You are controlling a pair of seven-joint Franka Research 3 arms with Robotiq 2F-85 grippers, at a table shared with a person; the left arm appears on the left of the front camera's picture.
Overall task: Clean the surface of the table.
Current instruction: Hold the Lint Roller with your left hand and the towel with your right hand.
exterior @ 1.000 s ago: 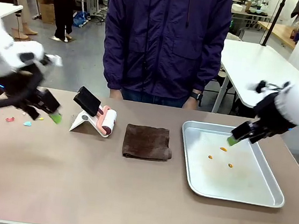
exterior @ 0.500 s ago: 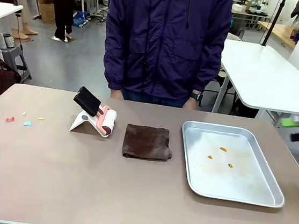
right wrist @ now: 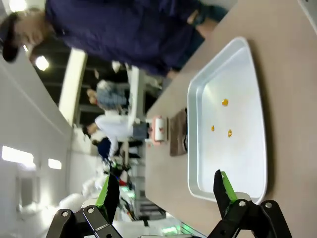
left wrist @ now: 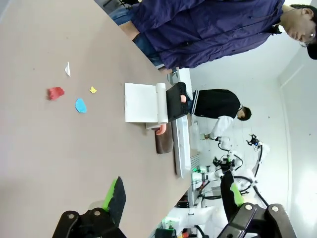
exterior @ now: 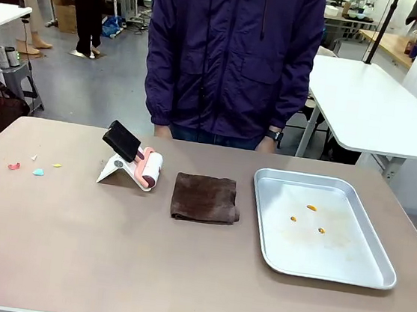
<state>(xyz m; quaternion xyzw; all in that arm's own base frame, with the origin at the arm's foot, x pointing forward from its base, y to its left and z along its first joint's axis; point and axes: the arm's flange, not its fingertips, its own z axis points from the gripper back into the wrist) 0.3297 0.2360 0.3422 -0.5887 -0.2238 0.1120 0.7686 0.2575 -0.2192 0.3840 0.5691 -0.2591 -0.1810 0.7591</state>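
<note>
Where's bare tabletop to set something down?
Widest: the near strip of the table, in front of the lint roller and brown cloth. Also between the coloured scraps and the roller. Crowded: far row; the gap between cloth and metal tray is narrow.

lint roller [exterior: 147,168] on white stand [exterior: 112,170], centre left. folded brown cloth [exterior: 205,198] at centre. metal tray [exterior: 333,253] at right holds three orange bits [exterior: 311,208]. coloured scraps [exterior: 38,172] far left. person in purple jacket [exterior: 231,53] top centre.
</note>
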